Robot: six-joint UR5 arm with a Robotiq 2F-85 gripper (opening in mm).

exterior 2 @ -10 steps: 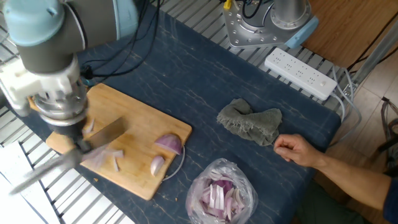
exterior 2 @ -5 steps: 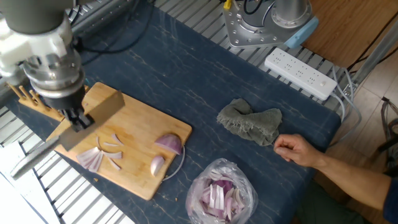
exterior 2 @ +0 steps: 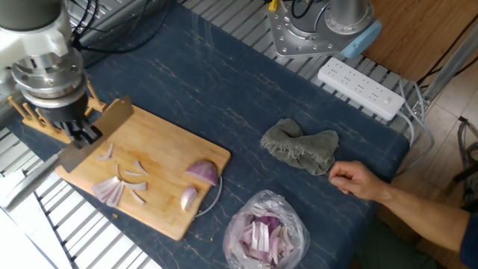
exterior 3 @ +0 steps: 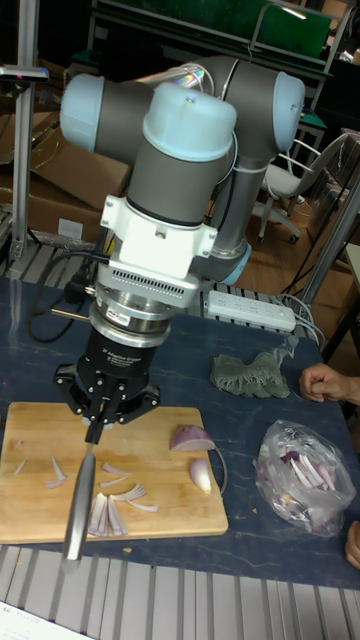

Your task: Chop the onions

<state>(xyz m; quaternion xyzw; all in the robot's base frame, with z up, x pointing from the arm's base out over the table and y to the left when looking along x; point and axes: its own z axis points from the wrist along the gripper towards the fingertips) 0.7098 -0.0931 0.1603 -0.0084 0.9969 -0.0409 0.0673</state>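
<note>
The gripper point(exterior 2: 84, 134) is closed on the knife point(exterior 3: 78, 500) blade, and the blade hangs clear above the board point(exterior 2: 160, 153). Cut slivers point(exterior 2: 118, 187) lie just below and ahead of the gripper. Two uncut wedges point(exterior 2: 203, 172) sit farther along the board, well apart from the blade, near the far edge. A bag point(exterior 2: 263, 232) of chopped onion rests off the board beyond them.

The step in hand appears to be repositioning for the next cut. The blade should travel over the slivers without dragging them, align across a wedge, then descend straight with the edge flat to the board.

Room is open above the board. The wedges lie close to the board's edge, so a skewed stroke could push one off. The cloth point(exterior 2: 300, 147) and a person's hand point(exterior 2: 357, 181) lie beyond the board, outside the cutting path.
</note>
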